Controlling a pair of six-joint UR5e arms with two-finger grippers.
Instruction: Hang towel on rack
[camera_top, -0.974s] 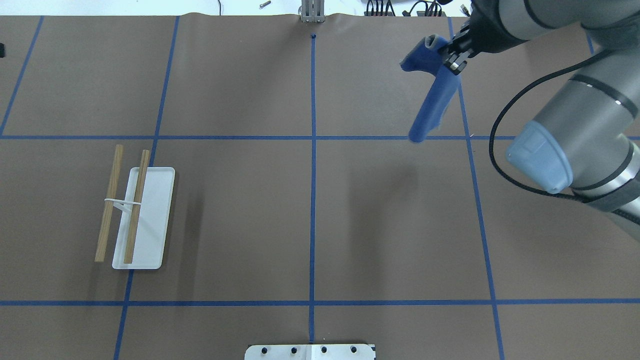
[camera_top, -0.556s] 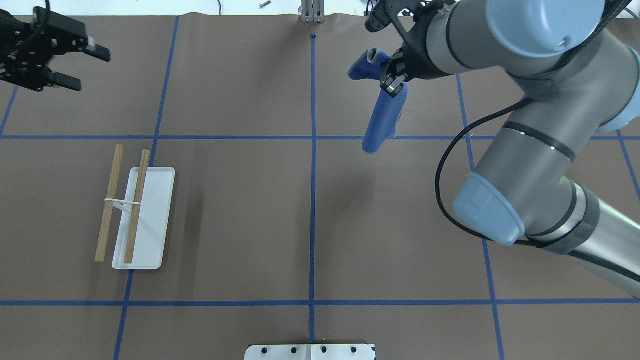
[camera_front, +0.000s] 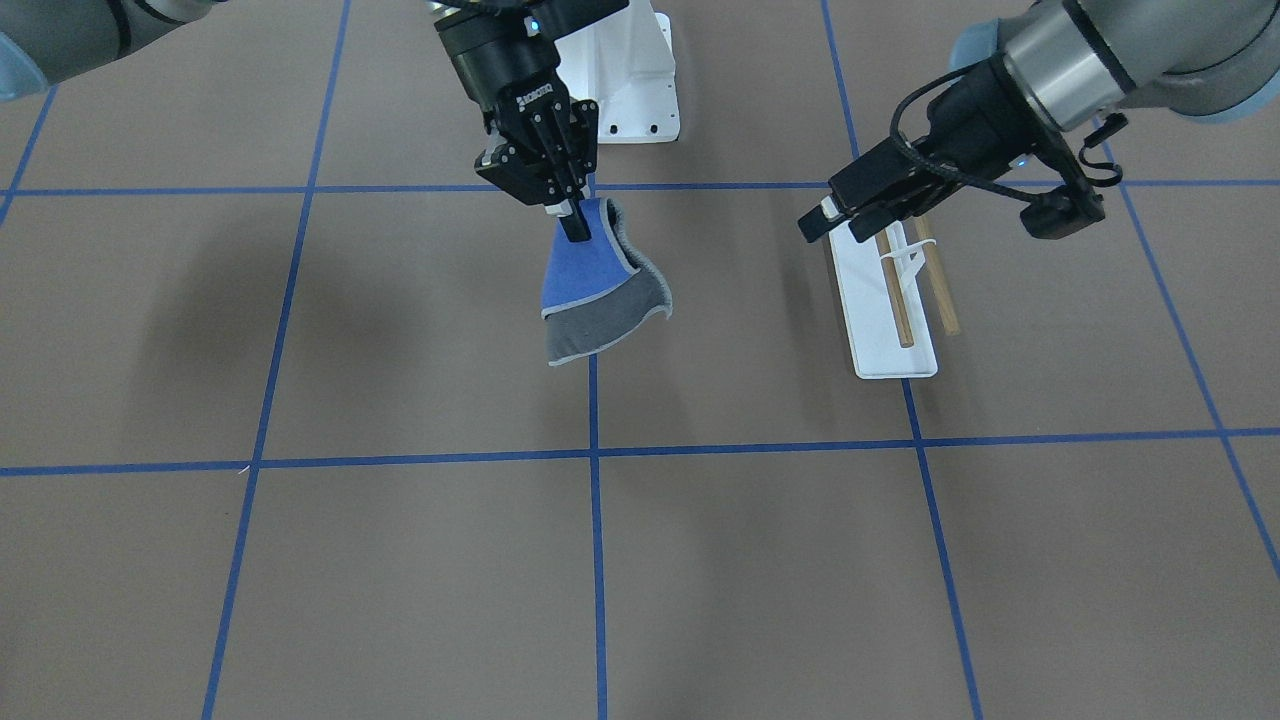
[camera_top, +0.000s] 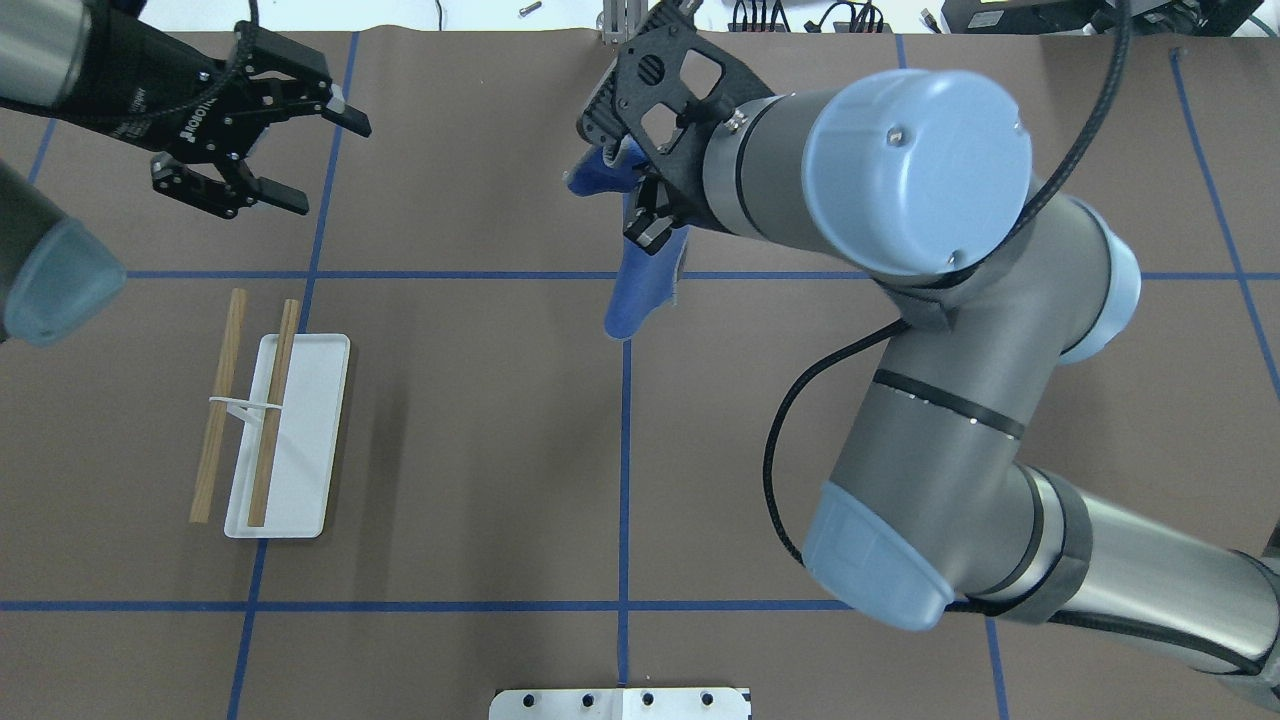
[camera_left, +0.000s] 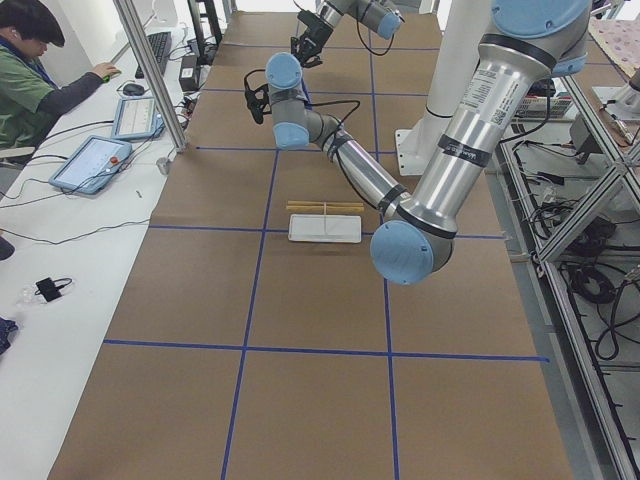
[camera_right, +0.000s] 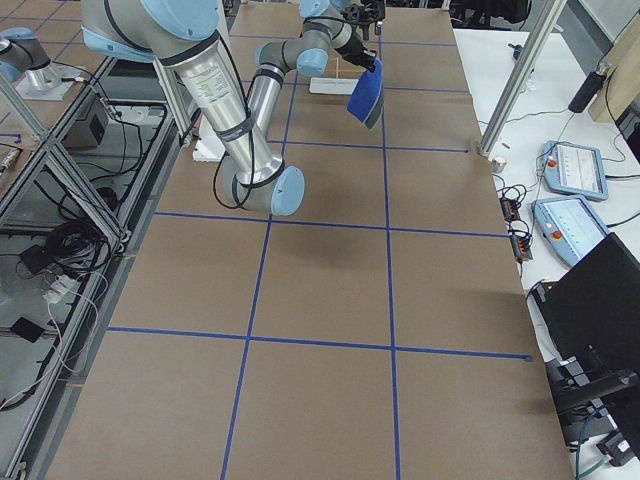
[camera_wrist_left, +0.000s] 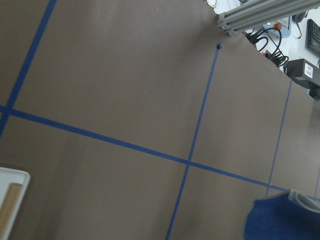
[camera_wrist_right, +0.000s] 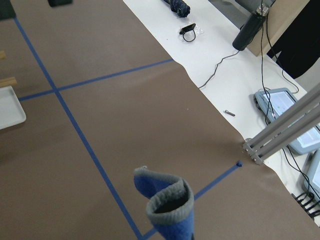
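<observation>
The towel, blue with a grey back, hangs from my right gripper, which is shut on its top edge above the table's centre line. In the front view the towel hangs clear of the table below the right gripper. It also shows in the right wrist view and the left wrist view. The rack, a white base with two wooden dowels, stands at the left. My left gripper is open and empty, raised beyond the rack's far end, as the front view also shows.
The big white bolted pedestal stands at the robot's side of the table, its edge at the bottom of the overhead view. Blue tape lines grid the brown table. An operator sits at a side bench with tablets.
My right arm has carried the towel left, from the far right to the centre line. My left gripper came into view at the far left and moved right, open.
</observation>
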